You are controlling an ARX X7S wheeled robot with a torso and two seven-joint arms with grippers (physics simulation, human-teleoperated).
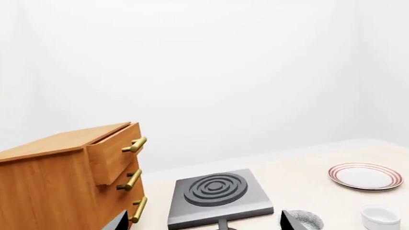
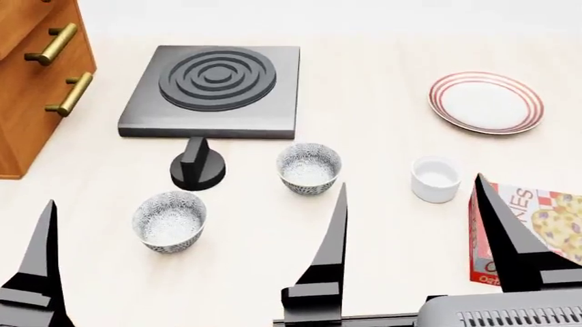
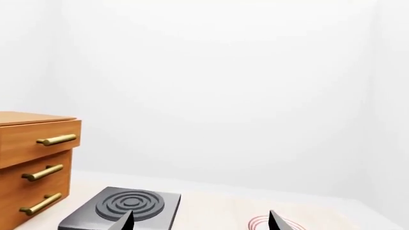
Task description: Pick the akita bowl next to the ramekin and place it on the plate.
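Note:
The akita bowl (image 2: 309, 168) stands upright on the table just left of the ramekin (image 2: 435, 178); the left wrist view shows the akita bowl (image 1: 310, 220) beside the ramekin (image 1: 380, 215) too. A look-alike patterned bowl (image 2: 169, 221) sits nearer me to the left. The plate (image 2: 486, 102) lies far right, empty. My left gripper (image 1: 203, 221) is open and empty, short of both bowls. My right gripper (image 3: 200, 219) is open too, one finger (image 2: 498, 225) rising near the ramekin.
A grey stove plate (image 2: 214, 88) with a black knob (image 2: 197, 167) in front lies at the back left. A wooden drawer cabinet (image 2: 32, 75) stands at the far left. A cookie box (image 2: 546, 228) lies at the right edge, close to the ramekin.

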